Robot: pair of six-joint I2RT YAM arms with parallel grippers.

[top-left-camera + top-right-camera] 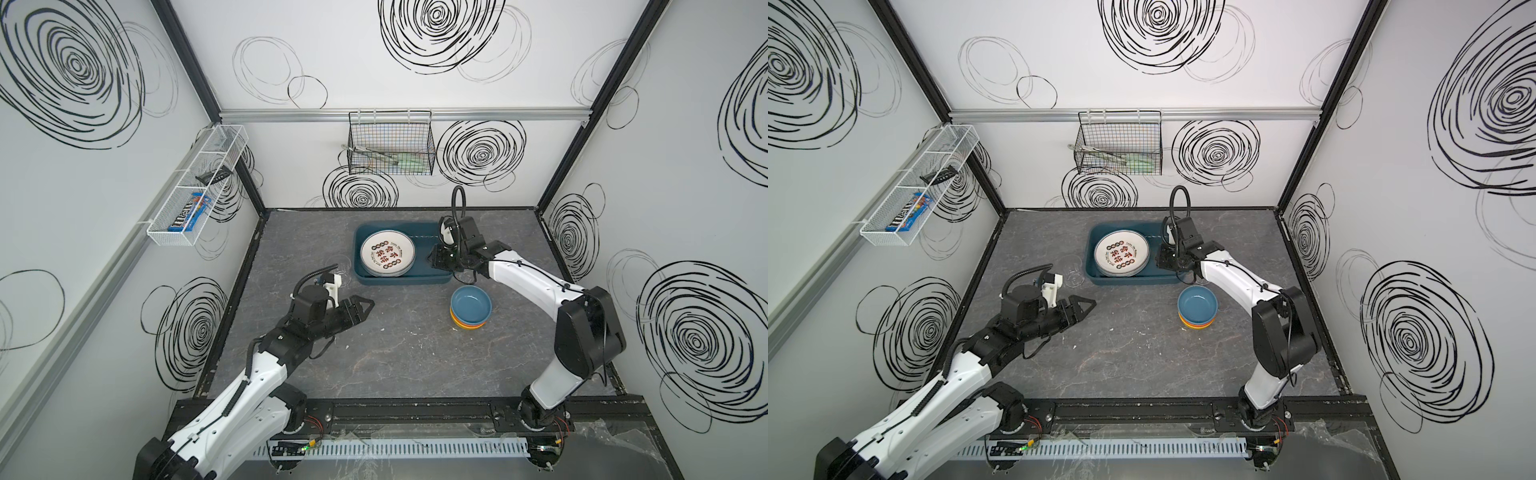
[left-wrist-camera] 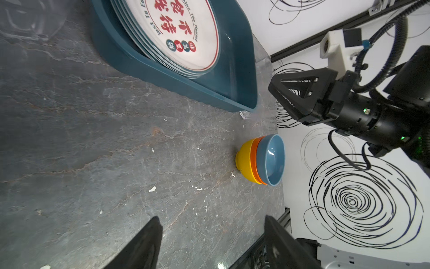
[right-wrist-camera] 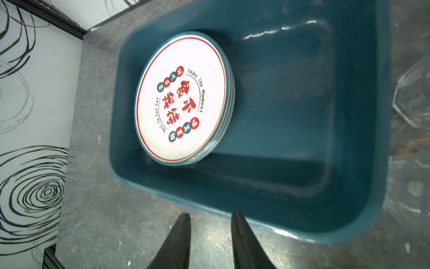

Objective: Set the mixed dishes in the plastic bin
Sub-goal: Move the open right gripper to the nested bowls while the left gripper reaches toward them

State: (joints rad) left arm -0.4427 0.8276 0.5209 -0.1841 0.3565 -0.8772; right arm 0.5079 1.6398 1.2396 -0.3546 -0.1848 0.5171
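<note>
The dark teal plastic bin (image 1: 399, 280) (image 1: 1133, 279) stands at the back middle of the table. A stack of white plates with Chinese characters (image 1: 387, 253) (image 3: 181, 104) lies in its left half. Blue, orange and yellow bowls (image 1: 471, 308) (image 2: 263, 160) sit nested on the table in front of its right end. A clear cup (image 1: 1073, 270) (image 3: 414, 97) stands just left of the bin. My right gripper (image 1: 432, 262) (image 3: 210, 216) hovers at the bin's right end, open, with nothing between its fingers. My left gripper (image 1: 368, 305) (image 2: 211, 219) is open and empty over bare table.
A black wire basket (image 1: 390, 143) hangs on the back wall. On the left wall is a white mesh shelf (image 1: 199, 183) holding small items. The black frame rail (image 1: 415, 409) runs along the table's front edge, with both arm bases on it.
</note>
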